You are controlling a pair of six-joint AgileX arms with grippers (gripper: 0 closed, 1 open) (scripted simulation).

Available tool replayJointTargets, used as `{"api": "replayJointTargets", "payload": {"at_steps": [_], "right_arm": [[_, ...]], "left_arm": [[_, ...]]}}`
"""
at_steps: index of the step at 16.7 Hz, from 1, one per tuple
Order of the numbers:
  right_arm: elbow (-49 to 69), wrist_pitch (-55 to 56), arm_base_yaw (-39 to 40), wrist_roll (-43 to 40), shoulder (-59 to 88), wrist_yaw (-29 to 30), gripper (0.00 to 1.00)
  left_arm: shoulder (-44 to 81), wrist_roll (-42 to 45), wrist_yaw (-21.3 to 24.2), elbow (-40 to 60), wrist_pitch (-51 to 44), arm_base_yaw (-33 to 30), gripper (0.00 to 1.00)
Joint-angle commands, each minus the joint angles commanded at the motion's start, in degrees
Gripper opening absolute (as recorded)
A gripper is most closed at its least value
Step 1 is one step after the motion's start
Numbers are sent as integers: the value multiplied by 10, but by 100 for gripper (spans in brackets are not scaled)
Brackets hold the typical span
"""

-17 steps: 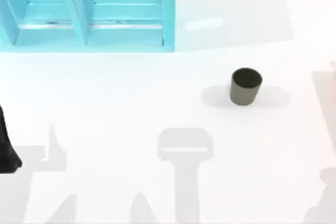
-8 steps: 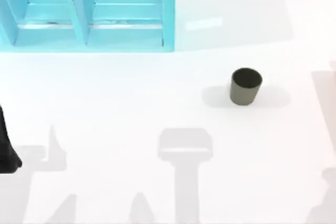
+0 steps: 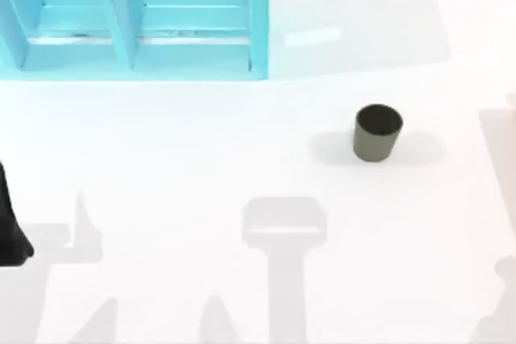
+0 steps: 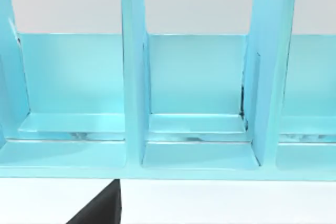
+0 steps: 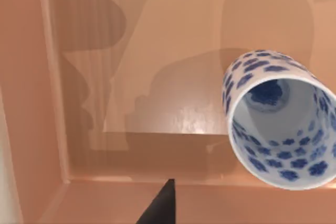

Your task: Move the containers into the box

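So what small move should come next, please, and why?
Probably the right arm should swing toward the olive cup. It stands upright on the white table, outside the box, while the blue-patterned cup already stands upright inside.

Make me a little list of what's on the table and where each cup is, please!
olive-grey cup: standing upright on the white table, toward the right side, nothing touching it
blue-flowered white cup: standing upright inside the tan box, seen in the right wrist view
turquoise divided rack: at the far left of the table, its visible compartments hold nothing
left arm: parked at the table's left edge
cups left to move: the olive-grey one
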Motion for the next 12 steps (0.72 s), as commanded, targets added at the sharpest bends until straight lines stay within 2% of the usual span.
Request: {"api": "replayJointTargets", "payload": {"at_steps": [12], "right_arm": [[23, -23, 1, -4, 3, -1, 100]], "left_arm": [[0, 0, 0, 0, 0, 0, 100]]}}
